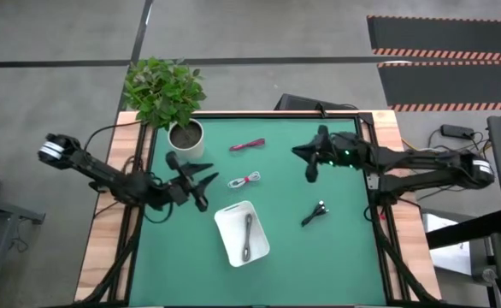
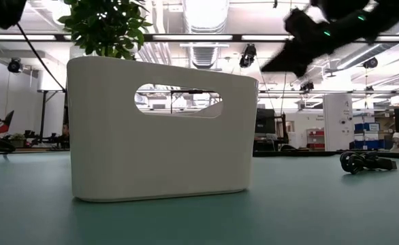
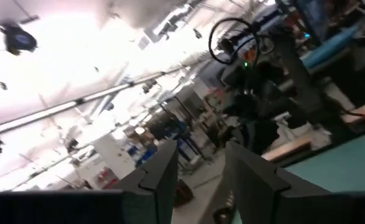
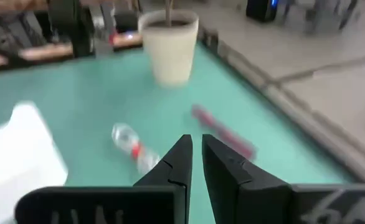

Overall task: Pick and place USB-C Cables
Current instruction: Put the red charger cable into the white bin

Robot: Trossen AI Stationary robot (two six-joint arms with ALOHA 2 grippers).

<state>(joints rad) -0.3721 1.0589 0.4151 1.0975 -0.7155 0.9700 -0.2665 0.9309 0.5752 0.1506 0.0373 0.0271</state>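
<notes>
Lying in rounded white tray (image 1: 231,240): thin grey cable (image 1: 249,234). Coiled white (image 1: 244,180), magenta (image 1: 247,145), black (image 1: 315,212) cables on green desk (image 1: 336,248). Left gripper (image 1: 206,183) wide; right gripper (image 1: 307,162) narrow.

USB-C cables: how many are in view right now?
4: red cable near the plant pot, white cable mid-table, black cable right, grey cable inside the tray.

On my green table (image 1: 344,248): one white tray (image 1: 231,224), near the middle; one potted plant (image 1: 167,94) in a white pot (image 1: 185,136), at the far left corner, apart from the tray.
</notes>
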